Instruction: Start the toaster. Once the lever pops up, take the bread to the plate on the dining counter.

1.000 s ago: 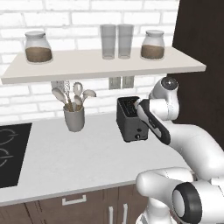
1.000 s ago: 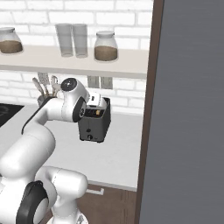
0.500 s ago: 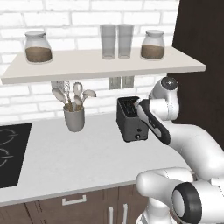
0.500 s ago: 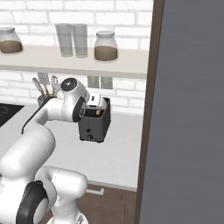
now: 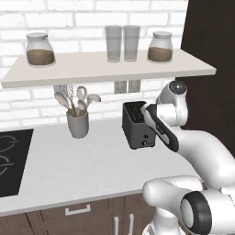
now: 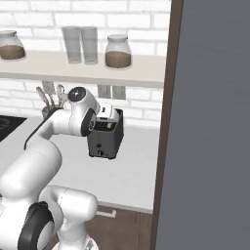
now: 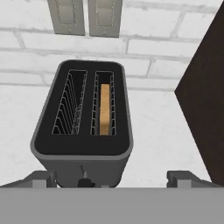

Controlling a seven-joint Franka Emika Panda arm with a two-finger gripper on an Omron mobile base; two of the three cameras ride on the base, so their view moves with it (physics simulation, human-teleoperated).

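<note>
Nothing had shifted since a second earlier. From the left base we saw the toaster (image 5: pixel 137 125) beside our wrist. Hand view: our gripper (image 7: pixel 113 180) hung wide open, empty, above the toaster, the bread (image 7: pixel 104 109) in its right slot

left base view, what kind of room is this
A rendered home kitchen: a worktop with a black hob, a toaster by the brick wall, and a crock of utensils under a shelf of jars.

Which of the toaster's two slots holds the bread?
In the hand view, the right-hand slot of the toaster holds the bread; the left slot shows only its bare wire cage.
</note>
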